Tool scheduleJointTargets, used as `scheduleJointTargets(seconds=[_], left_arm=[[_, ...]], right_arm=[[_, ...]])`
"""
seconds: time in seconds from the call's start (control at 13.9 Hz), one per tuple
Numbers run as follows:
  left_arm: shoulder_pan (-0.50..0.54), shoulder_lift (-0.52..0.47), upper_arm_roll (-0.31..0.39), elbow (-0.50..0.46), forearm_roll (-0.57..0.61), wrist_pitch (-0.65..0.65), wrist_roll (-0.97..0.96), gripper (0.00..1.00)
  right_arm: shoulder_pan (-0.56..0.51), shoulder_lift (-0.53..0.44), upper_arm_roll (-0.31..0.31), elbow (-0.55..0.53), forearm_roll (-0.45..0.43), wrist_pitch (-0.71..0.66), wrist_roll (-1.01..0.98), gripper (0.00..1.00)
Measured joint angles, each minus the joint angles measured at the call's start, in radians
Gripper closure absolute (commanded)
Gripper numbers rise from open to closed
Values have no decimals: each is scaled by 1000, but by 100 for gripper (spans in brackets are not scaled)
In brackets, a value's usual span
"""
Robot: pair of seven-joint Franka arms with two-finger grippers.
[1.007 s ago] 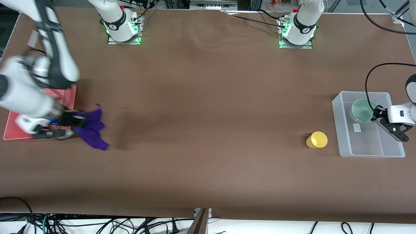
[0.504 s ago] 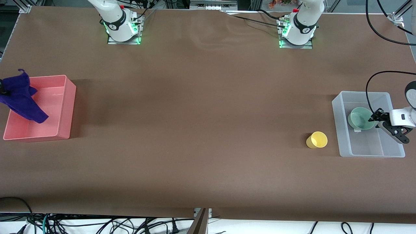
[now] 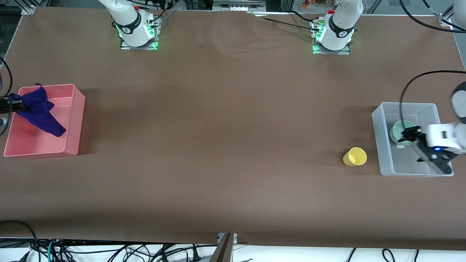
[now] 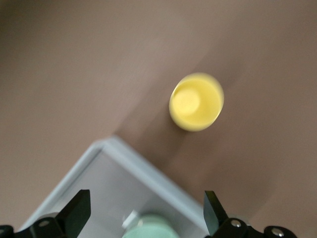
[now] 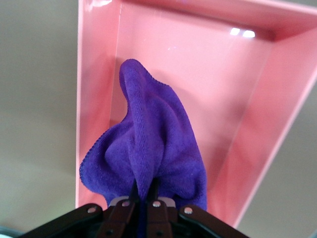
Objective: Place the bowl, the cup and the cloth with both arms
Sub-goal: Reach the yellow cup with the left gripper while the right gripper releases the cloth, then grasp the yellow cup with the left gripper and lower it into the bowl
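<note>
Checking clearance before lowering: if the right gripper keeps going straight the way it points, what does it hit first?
Probably the pink bin's floor. The right gripper, shut on the purple cloth, points down into the bin with the cloth hanging below it, so the cloth would touch first. Depth is unclear.

Bowl, cup and cloth at the two bins

We see the mint bowl (image 3: 399, 131) upright in the clear bin (image 3: 386, 171), the yellow cup (image 3: 355, 156) standing upright on the desk (image 3: 225, 127) beside it, and the wrinkled purple cloth (image 3: 39, 111) hanging over the pink bin (image 3: 74, 120).
</note>
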Motion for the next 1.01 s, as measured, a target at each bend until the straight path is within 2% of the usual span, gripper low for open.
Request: scheduleJointTargets(seconds=[0.07,0.14,0.29,0.5,0.72,0.79,0.86,1.01], left_arm=[[-47,13,1,-1,17,10,-43,0],[-78,34,3,-2,42,47,-72,0],[-88,96,8,-3,90,170,-85,0],[-71,178,17,-3,99,232,-79,3],[-70,224,19,-3,99,249,-78,23],[-70,236,19,-4,99,249,-78,55],[-71,249,19,-4,99,250,-78,100],[-71,266,18,-5,99,250,-77,100]], right_arm=[[0,4,0,-22,5,18,-2,61],[-1,9,0,-36,8,28,-2,1],[-3,14,-1,-44,11,38,-2,0],[-1,-5,1,-12,40,38,-2,0],[12,-43,28,101,64,-66,49,0],[19,-55,55,146,64,-121,116,0],[25,-65,90,185,64,-170,188,0],[33,-91,177,234,41,-234,315,0]])
